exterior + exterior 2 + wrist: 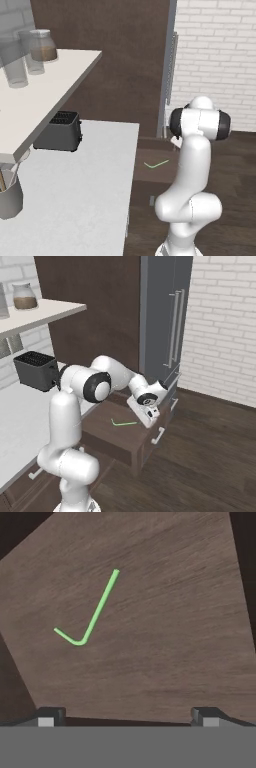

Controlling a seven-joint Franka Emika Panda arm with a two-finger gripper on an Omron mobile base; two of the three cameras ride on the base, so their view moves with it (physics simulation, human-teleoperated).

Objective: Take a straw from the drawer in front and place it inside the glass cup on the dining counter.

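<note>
- gripper (128, 716) jaws spread wide, nothing between them; both dark fingertips (50, 716) sit at the bottom of the hand view, far apart
- in the right base view the gripper (150, 417) hangs over the right end of the open drawer (107, 433), pointing down and tilted
- straw (92, 614) lies flat on the brown wood floor of the drawer (165, 622), ahead of the fingertips and off to the left in the hand view, not touched
- straw is bright green and bent: long straight leg plus a short hooked end
- right base view: straw (124, 423) lies just left of the gripper, near the middle of the drawer
- left base view: straw (156, 164) shows on the drawer (150, 172) beside the white arm
- drawer is pulled out from the dark brown cabinets, pale handle (159, 435) on its front
- black toaster (35, 370) stands on the white table (20, 416) left of the arm, well apart from the drawer
- grey utensil pot (10, 196) at the near-left edge of that table
- upper white shelf (35, 100) carries a jar with brown contents (42, 45) and clear glasses (15, 70)
</note>
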